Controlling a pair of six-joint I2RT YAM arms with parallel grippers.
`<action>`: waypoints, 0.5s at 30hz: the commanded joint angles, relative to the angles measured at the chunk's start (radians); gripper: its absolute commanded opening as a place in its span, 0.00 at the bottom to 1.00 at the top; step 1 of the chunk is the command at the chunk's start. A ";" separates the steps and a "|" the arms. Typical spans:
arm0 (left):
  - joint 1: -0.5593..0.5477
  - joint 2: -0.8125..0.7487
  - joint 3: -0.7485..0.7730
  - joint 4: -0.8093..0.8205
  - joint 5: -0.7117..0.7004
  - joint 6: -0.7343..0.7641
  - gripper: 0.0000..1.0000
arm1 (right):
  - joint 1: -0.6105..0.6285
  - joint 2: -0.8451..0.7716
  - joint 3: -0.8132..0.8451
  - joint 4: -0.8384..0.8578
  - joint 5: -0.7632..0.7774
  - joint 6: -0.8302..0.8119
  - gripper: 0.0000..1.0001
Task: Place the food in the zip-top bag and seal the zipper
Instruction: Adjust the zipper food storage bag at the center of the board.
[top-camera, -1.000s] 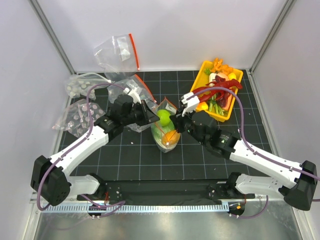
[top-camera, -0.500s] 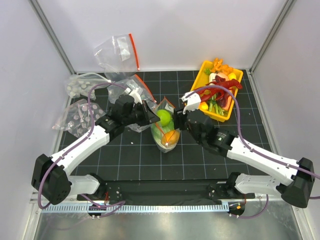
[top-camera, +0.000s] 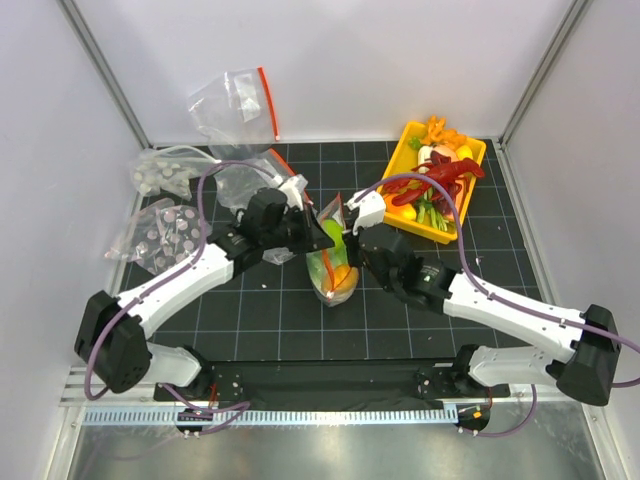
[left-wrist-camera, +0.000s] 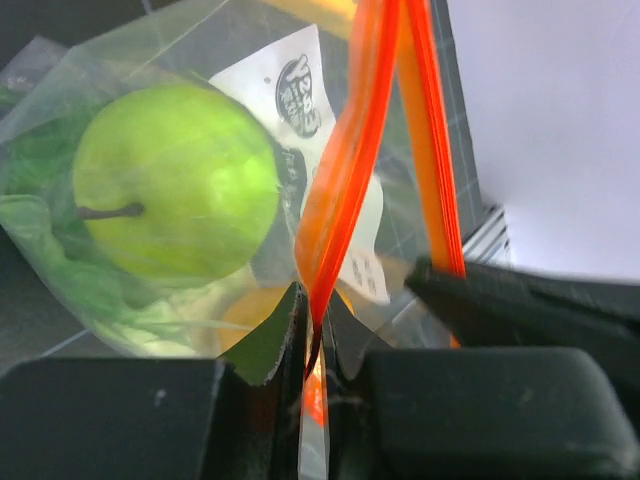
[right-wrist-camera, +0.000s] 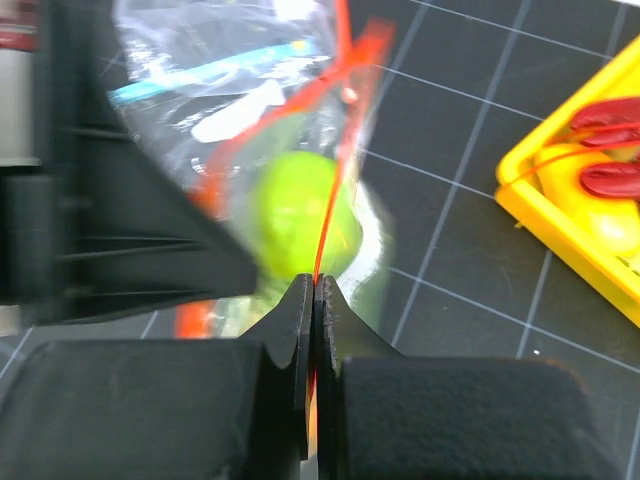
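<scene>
Left gripper: jaws closed to a bare slit, pinching the thin orange edge of the zipper.
Right gripper: jaws pressed flat together on the same strip, coming from the right, just beside the left one.
Zip-top bag: mid-table between the two grippers, its body resting on the black grid table at the near end and its mouth lifted toward the far end.
Contents: the green fruit, the lettuce and the yellow-orange piece all sit behind the clear film, so the filling looks done.
Zipper state: in the left wrist view two orange bands run apart above the pinch, so that stretch looks unsealed.
Handling: the film looks thin, limp and slippery. The toys are probably light, but the round fruit can roll and bulge toward the mouth.
Where to hold: on the strip itself, likely the stiffest part. The loose film below would only crumple.
Risk: the narrow strip could slip out sideways from such a fine pinch.
Far right: a yellow tray with the red lobster on top.
Far left: dotted pouches, well apart from the work.
Back wall: another clear bag with a red strip.
</scene>
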 joint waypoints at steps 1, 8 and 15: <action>-0.046 0.049 0.079 0.017 0.079 0.061 0.12 | 0.038 -0.066 -0.014 0.102 -0.004 -0.030 0.01; -0.080 0.070 0.113 0.007 0.108 0.096 0.14 | 0.040 -0.052 -0.012 0.096 0.013 -0.015 0.01; -0.080 0.049 0.111 -0.033 0.044 0.110 0.30 | 0.040 -0.030 0.008 0.056 0.110 0.013 0.19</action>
